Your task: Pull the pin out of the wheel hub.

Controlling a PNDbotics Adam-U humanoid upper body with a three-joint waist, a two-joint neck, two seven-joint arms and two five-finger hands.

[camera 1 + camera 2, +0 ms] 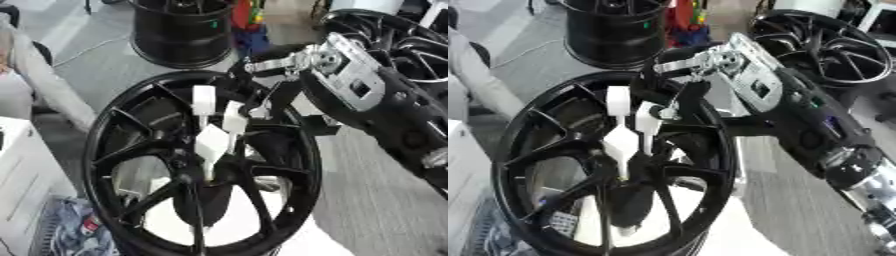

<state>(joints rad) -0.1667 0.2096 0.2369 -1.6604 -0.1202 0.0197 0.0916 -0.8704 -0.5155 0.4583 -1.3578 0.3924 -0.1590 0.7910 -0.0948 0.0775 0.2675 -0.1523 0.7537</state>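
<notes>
Background stuff: there's a second black wheel rim (179,32) standing on the grey floor (96,60) at the far end, with some red and blue clutter (249,25) just beside it. Another black spoked wheel (833,47) sits in the far right corner. On the near left there's a white cabinet-looking thing (26,185), and some blue patterned fabric (83,230) bunched up next to it.
</notes>
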